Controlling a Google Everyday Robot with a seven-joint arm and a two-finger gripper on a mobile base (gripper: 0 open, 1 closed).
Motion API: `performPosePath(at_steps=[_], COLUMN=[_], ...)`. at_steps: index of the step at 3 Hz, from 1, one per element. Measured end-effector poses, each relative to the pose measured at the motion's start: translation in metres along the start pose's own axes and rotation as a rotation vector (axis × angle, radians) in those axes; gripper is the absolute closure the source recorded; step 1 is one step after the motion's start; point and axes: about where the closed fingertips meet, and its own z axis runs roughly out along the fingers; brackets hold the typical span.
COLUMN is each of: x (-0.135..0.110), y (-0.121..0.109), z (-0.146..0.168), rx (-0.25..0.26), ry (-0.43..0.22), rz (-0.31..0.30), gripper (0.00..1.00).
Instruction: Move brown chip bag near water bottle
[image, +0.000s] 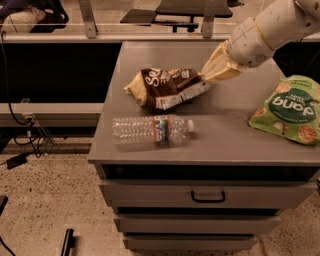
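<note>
The brown chip bag (167, 87) lies wrinkled on the grey cabinet top (225, 132), left of centre. My gripper (207, 77) comes in from the upper right, its tan fingers (218, 67) closed on the bag's right end. The water bottle (150, 131) lies on its side near the front edge, white cap pointing right, just in front of the bag with a narrow gap between them.
A green cracker bag (290, 107) lies at the right edge of the top. Drawers (207, 196) are below the front edge. The floor (45, 200) drops off to the left, and a rail and chairs stand behind.
</note>
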Motion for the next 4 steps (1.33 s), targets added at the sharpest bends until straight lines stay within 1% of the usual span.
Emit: performPosePath(at_steps=[1, 2, 4], x=[-0.003, -0.005, -0.006], y=[0.012, 0.022, 0.021], z=[-0.004, -0.005, -0.001], rx=[-0.013, -0.034, -0.036], ry=[-0.022, -0.037, -0.041], rz=[-0.043, -0.09, -0.089], gripper=[1.0, 0.97, 0.51])
